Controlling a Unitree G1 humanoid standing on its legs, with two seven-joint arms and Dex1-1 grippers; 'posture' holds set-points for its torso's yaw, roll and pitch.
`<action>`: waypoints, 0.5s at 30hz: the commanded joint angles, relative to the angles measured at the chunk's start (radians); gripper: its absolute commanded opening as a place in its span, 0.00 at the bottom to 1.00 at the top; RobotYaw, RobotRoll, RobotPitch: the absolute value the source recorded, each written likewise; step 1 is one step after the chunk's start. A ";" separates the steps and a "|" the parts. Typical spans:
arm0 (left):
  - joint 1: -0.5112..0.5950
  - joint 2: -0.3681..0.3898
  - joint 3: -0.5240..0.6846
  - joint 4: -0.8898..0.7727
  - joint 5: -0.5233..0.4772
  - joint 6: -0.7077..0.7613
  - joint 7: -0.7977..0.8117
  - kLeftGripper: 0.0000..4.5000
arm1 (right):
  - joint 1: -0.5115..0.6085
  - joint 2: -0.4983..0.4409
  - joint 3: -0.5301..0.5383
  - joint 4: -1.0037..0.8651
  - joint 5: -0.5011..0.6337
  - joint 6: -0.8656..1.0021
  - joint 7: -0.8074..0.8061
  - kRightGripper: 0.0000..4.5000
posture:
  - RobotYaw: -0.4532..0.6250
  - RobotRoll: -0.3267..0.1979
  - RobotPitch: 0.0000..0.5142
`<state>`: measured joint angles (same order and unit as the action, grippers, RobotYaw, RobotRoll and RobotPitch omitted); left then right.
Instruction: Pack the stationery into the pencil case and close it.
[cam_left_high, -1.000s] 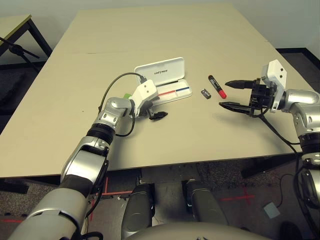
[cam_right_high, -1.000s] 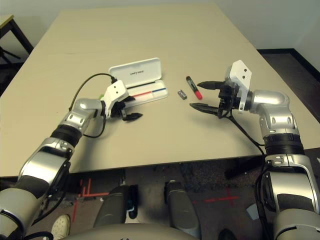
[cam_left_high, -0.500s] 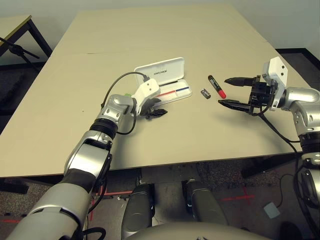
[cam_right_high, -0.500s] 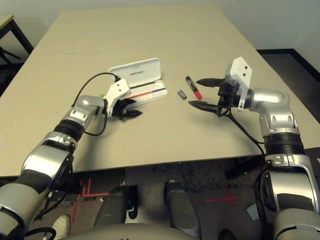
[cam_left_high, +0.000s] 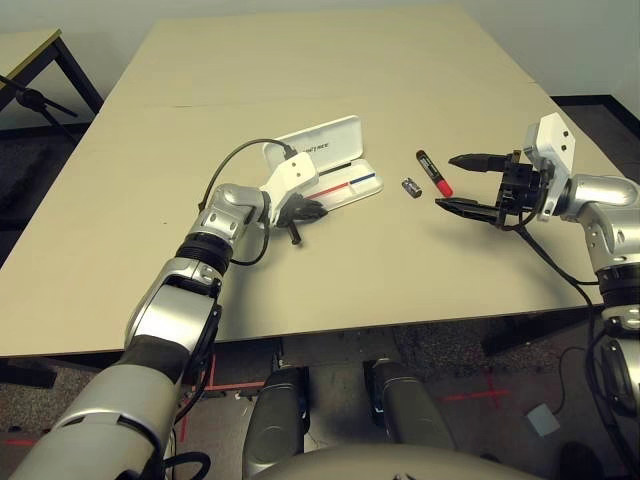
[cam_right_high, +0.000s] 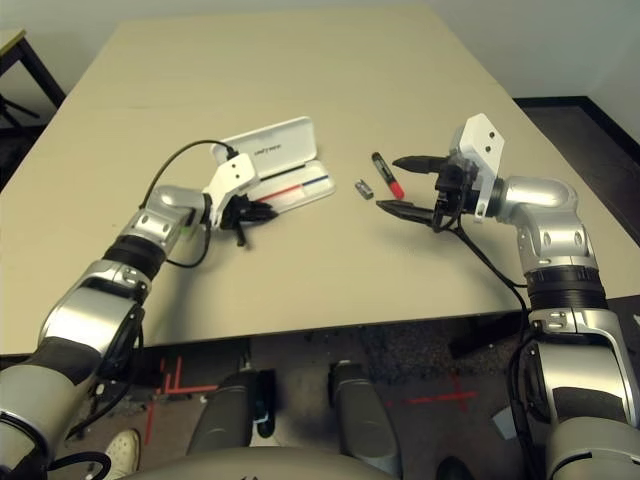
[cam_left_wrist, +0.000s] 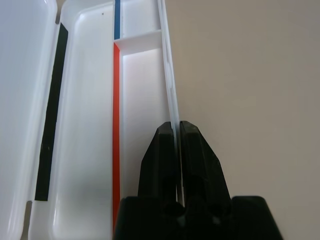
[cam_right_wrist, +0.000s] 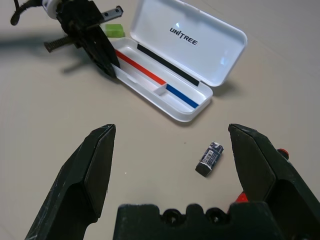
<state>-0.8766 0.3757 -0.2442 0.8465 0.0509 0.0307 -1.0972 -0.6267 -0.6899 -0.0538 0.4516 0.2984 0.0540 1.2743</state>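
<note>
Pencil case (cam_left_high: 335, 165) lies open mid-desk, front wall now pinched by left gripper (cam_left_wrist: 176, 145), jaws gone from wide to clamped; steadied for packing. Right gripper (cam_left_high: 468, 183) hovers, jaws apart, beside red marker (cam_left_high: 433, 172).

**What's sitting on the table right now**

Everything is being carried by a pale beige table (cam_left_high: 300, 120) with a plain, smooth top. A white pencil case (cam_left_high: 335, 165) is being rested on it near the middle, lid propped open, red and blue stripes being shown inside the tray. Just right of the case, a tiny dark-sleeved eraser is being left lying flat on the bare surface. Right beside that, slightly further back, a red marker (cam_left_high: 434, 173) with a black body is being laid at an angle, red cap end pointing this way. A bit of light-green stick (cam_right_wrist: 114, 30) is being spotted on the tabletop at the far left end of the case.
</note>
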 joint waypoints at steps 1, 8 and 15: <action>0.058 0.035 -0.007 -0.129 -0.011 0.002 -0.055 0.01 | 0.014 -0.026 -0.013 0.003 0.011 -0.002 0.028 1.00 | 0.35 0.62 0.22; 0.188 0.127 0.005 -0.470 -0.067 0.054 -0.134 0.01 | 0.018 -0.087 -0.022 0.012 0.029 0.002 0.107 1.00 | 0.37 0.62 0.23; 0.314 0.195 -0.003 -0.786 -0.140 0.179 -0.168 0.01 | 0.018 -0.118 -0.022 0.024 0.035 0.015 0.140 1.00 | 0.38 0.62 0.24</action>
<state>-0.5827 0.5565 -0.2382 0.1177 -0.0637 0.1800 -1.2525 -0.6120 -0.7924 -0.0614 0.4741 0.3229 0.0602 1.4012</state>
